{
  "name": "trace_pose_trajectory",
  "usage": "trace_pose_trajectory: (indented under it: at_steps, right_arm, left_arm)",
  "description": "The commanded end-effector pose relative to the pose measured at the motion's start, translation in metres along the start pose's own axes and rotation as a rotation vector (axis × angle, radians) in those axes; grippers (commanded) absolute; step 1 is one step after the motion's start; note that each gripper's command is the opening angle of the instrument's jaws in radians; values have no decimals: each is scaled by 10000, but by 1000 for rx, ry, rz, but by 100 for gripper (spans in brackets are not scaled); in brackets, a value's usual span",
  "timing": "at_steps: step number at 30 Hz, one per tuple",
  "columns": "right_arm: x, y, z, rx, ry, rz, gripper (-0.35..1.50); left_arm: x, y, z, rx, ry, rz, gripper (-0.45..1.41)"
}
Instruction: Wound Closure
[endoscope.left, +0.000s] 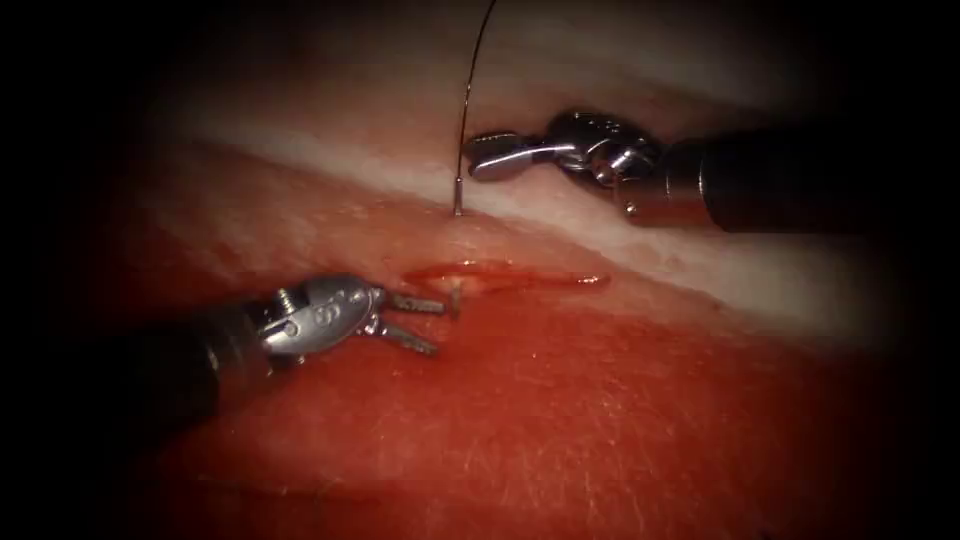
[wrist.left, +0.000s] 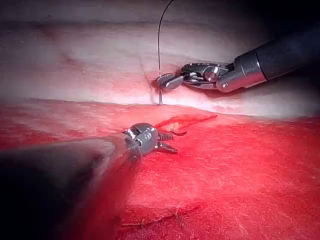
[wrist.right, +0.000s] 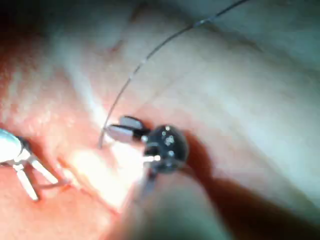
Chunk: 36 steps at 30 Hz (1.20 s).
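The right gripper (endoscope.left: 478, 152) sits in the upper middle of the endoscope frame, its jaws slightly parted and empty, beside the thread (endoscope.left: 480, 50) above the needle's trailing end. Its wrist is bent slightly, so the jaws point toward frame left, and its dark shaft runs off to the right edge, almost level. The needle's trailing end stands nearly upright below the jaws, free of them, and its lower part meets the tissue (endoscope.left: 600, 420) at the pale band just above the cut (endoscope.left: 510, 277). The thread rises from the needle in a gentle arc and leaves through the top edge of the frame.

The left gripper (endoscope.left: 437, 322) lies in the centre left of the frame, its jaws parted in a narrow V and closed on nothing. The upper jaw reaches toward a short metal tip (endoscope.left: 456, 297) standing up at the left end of the cut; whether they touch cannot be told. Its shaft slopes away down to the lower left, low over the tissue.

In the left wrist view the left gripper (wrist.left: 172, 141) shows the same open V beside the cut (wrist.left: 187, 120), with the right gripper (wrist.left: 165, 81) beyond it beside the thread, not holding the needle (wrist.left: 160, 92). Red fluid (endoscope.left: 560, 281) lines the cut.
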Motion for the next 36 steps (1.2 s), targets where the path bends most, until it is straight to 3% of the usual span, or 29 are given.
trace_pose_trajectory:
  at_steps: [1, 15, 22, 23, 25, 26, 33, 36]
  right_arm:
    - [-1, 4, 9, 1, 1, -2, 46]
    - [-10, 7, 10, -8, 0, -16, 42]
    - [-11, 7, 9, -13, -1, -17, 42]
    - [-11, 7, 9, -16, -1, -17, 42]
    - [-11, 7, 8, -19, -1, -17, 42]
    - [-11, 7, 8, -20, -1, -17, 42]
    - [-11, 7, 8, -23, -4, -17, 42]
    - [-12, 6, 7, -22, -4, -18, 42]
  left_arm:
    - [-1, -5, 6, 1, 3, 12, 14]
    - [11, -18, 15, 69, 60, 62, 30]
    - [0, -24, 36, 86, 55, 69, 19]
    - [-2, -25, 35, 85, 55, 69, 10]
    - [-3, -26, 33, 83, 56, 70, -35]
    - [-3, -26, 32, 82, 56, 76, -45]
    - [12, -28, 19, 79, 111, -123, -45]
    - [20, -25, 15, -2, 189, -221, -45]
